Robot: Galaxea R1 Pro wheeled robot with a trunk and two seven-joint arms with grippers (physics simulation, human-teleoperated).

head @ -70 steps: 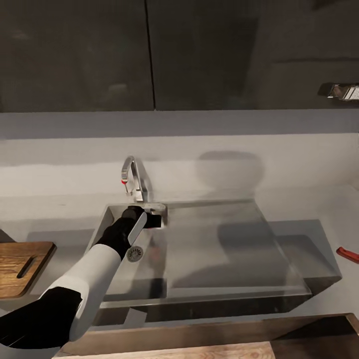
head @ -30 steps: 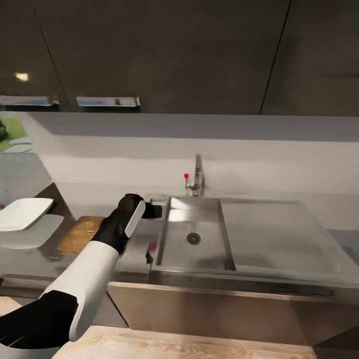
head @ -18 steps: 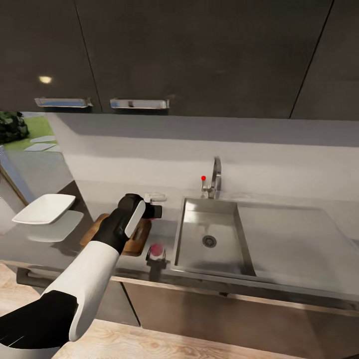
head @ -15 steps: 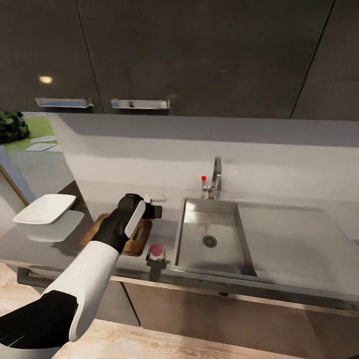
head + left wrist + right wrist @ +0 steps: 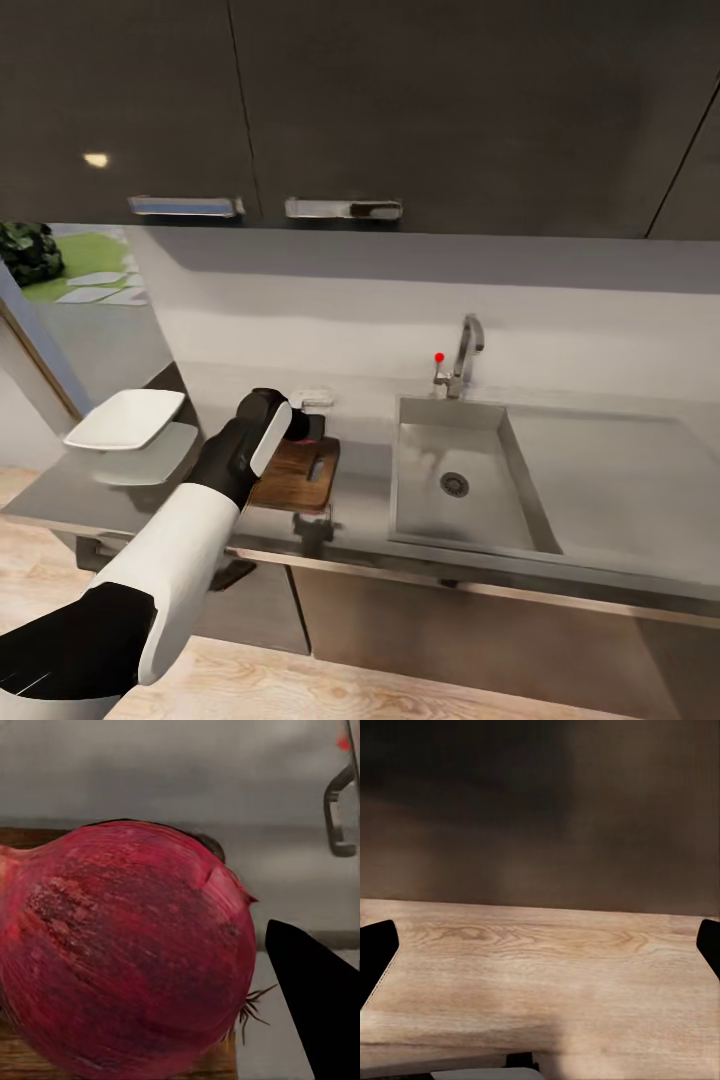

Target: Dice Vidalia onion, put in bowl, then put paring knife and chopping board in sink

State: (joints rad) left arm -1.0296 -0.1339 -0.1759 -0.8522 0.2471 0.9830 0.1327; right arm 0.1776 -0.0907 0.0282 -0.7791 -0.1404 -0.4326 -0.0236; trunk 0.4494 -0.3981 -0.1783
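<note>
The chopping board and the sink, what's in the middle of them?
Just bare grey countertop in the head view. The chopping board lies left of the sink, and nothing sits on the strip between them.

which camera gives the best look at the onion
The left wrist view: the Vidalia onion fills most of it, red skin and root hairs sharp, chopping board behind. In the head view the left gripper hides it. The right wrist view faces wooden floor.
</note>
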